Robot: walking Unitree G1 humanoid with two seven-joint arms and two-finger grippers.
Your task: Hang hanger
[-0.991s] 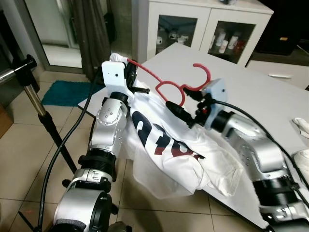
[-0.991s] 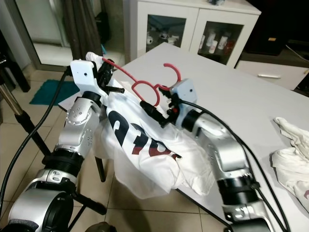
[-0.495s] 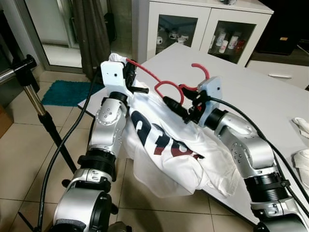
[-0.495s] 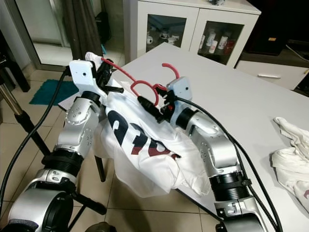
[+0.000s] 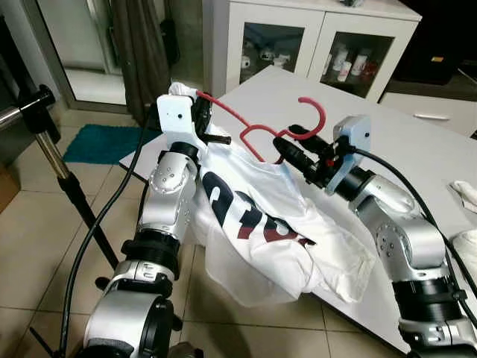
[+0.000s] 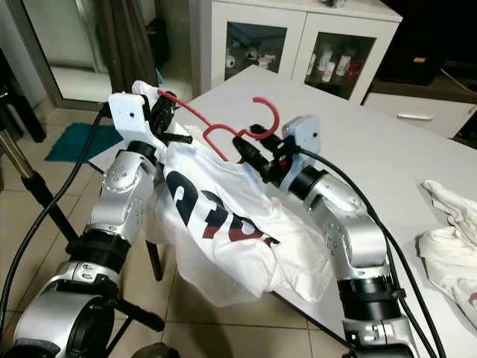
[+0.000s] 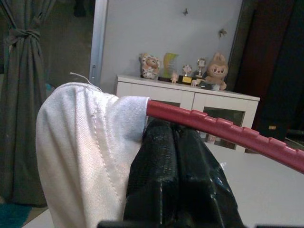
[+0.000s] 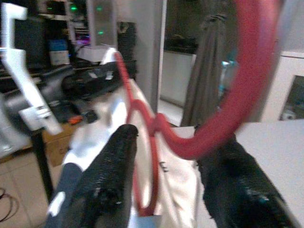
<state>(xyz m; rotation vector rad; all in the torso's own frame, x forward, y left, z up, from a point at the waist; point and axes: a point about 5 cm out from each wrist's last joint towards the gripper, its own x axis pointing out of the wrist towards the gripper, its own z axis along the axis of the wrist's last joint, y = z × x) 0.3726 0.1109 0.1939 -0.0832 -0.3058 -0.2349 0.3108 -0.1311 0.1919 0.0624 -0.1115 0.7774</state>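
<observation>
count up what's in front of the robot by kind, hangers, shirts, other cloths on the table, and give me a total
Hangers: 1, the red hanger, held by the left gripper
Shirts: 1, the white shirt on the hanger
Other cloths: 1, a white cloth at the table edge
Total: 3

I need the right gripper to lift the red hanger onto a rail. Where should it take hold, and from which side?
Probably at the neck just below the hook of the red hanger, coming from the table side. The right gripper already straddles that curve with fingers open. The left gripper is shut on the shoulder end, under the white T-shirt, so the neck is the bare, rigid part.
</observation>
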